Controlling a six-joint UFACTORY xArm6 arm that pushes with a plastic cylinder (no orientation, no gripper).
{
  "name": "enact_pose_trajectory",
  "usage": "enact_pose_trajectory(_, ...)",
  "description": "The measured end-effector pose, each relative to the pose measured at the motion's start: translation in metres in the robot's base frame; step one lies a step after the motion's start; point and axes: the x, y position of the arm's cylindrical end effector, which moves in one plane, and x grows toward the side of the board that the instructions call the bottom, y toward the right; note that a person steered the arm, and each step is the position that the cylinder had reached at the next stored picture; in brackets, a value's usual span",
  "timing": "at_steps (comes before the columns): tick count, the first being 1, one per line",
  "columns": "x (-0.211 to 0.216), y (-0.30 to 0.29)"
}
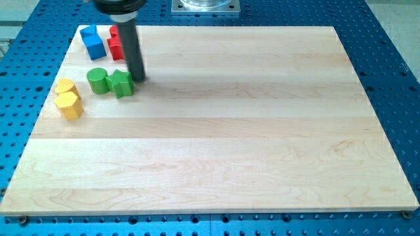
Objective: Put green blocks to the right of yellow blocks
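Two green blocks lie at the view's upper left: a green cylinder (98, 80) and a green star-shaped block (121, 84) touching it on its right. Two yellow blocks sit left of and below them: a yellow heart-like block (65, 86) and a yellow hexagon block (69, 105), close together. The dark rod comes down from the view's top, and my tip (139, 79) rests on the board just right of the green star block, touching or nearly touching its upper right side.
Two blue blocks (94, 42) and two red blocks (116, 43) lie near the board's top left corner, the red ones partly hidden behind the rod. The wooden board (230, 131) lies on a blue perforated table (394, 65).
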Motion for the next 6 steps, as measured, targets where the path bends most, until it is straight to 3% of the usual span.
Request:
enact_pose_trajectory(1,0.049,-0.033)
enact_pose_trajectory(2,-0.001,0.005)
enact_pose_trajectory(3,-0.034,-0.024)
enact_pose_trajectory(4,-0.008,-0.077)
enact_pose_trajectory(5,0.005,-0.076)
enact_pose_trajectory(6,-0.017,-0.065)
